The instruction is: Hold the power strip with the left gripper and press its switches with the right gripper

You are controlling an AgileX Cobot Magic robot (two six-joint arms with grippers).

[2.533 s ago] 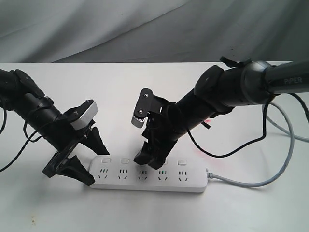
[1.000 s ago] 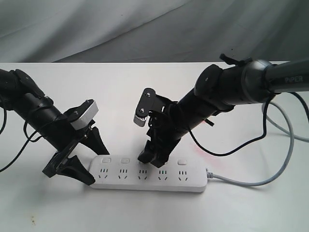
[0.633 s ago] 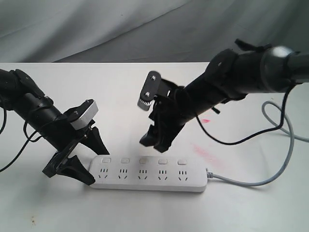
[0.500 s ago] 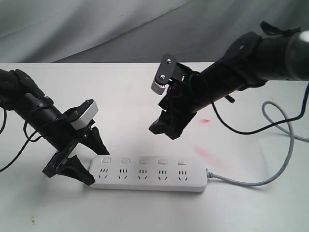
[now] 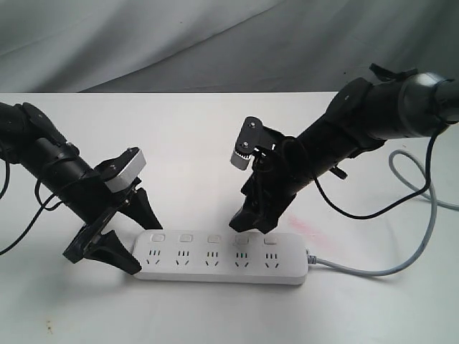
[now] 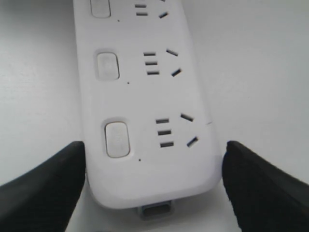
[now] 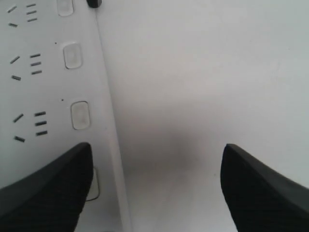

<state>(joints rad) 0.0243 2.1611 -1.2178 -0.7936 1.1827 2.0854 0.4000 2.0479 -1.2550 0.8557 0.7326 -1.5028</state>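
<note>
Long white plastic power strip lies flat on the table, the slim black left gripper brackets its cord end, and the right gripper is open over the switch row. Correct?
One slip: the slim black left gripper brackets the end of the long white plastic power strip opposite its grey cord, as the exterior view shows. The strip does lie flat, and the right gripper is open over the switch row.

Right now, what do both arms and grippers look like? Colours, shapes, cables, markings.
Both are black. The left gripper has two wedge-shaped fingers and a white rounded block at its wrist, on a slim jointed arm trailing a thin black cable. The right gripper sits on a thicker arm, with a small screwed bracket and a looping black cable. No lettering shows.
</note>
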